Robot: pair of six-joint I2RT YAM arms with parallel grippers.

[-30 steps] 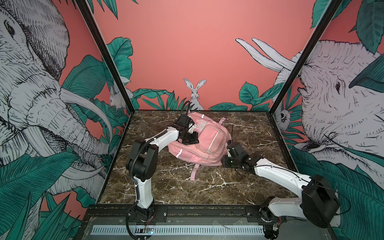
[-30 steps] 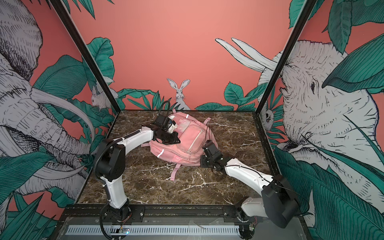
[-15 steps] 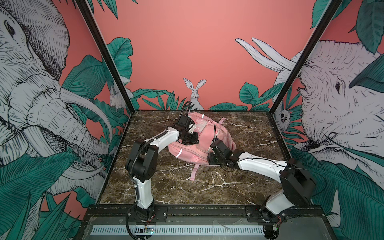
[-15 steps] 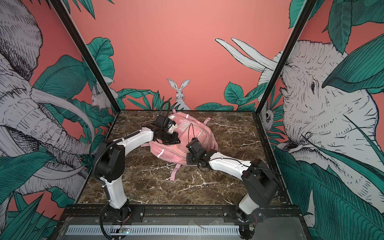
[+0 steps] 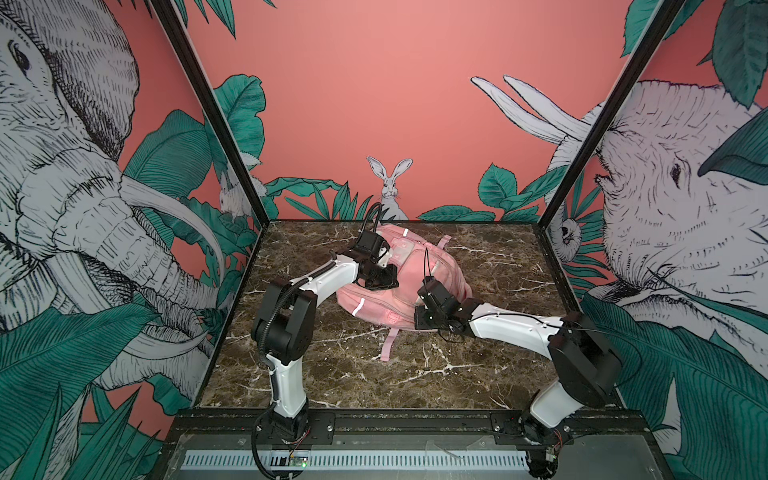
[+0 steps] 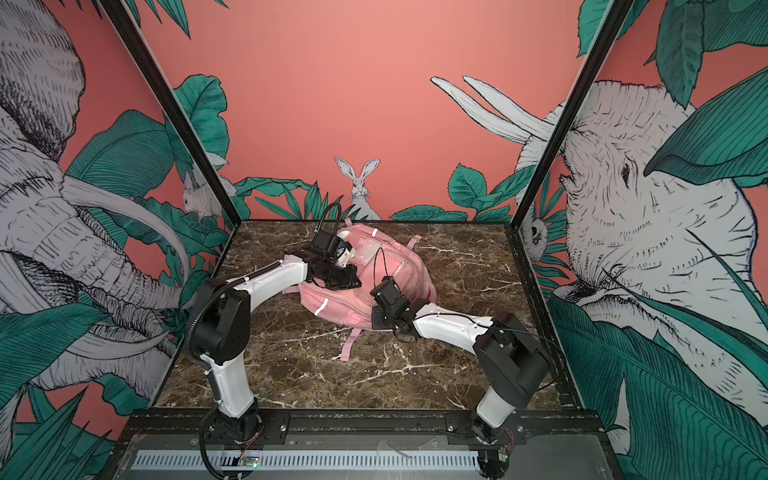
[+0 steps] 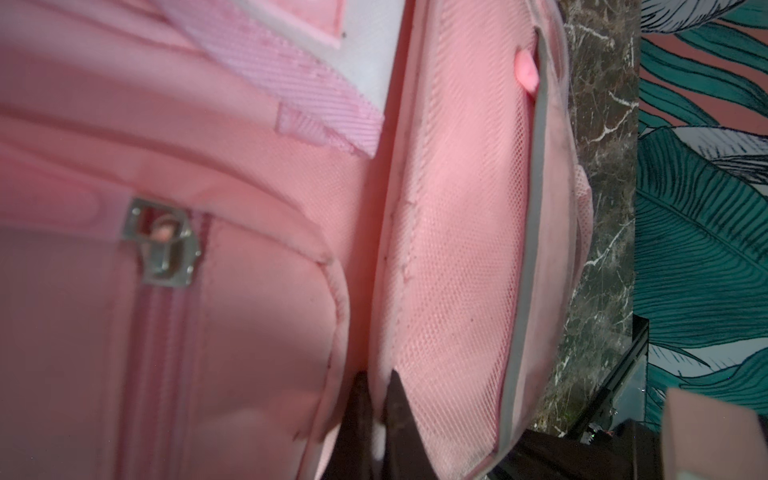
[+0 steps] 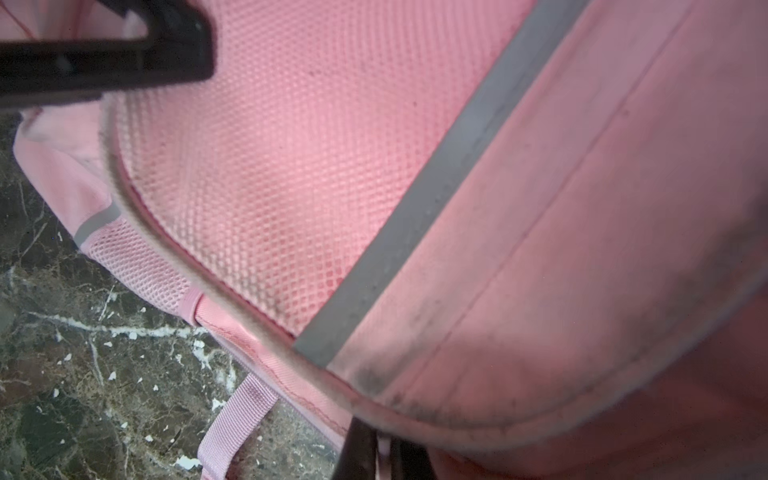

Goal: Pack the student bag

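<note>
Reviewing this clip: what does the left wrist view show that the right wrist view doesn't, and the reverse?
Left wrist only: a metal zip slider on a pocket, the left gripper shut on a seam, and the leafy wall.
Right wrist only: the right gripper shut on the piped edge, a loose strap lying on the marble table, and a black part of the other arm.
Both: the student bag, its pink mesh, a grey reflective strip, and the table.

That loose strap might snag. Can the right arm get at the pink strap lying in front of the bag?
Probably yes: the strap lies on bare tabletop beside the right end effector, nothing between. It seems shut on the student bag, so must let go first.
</note>
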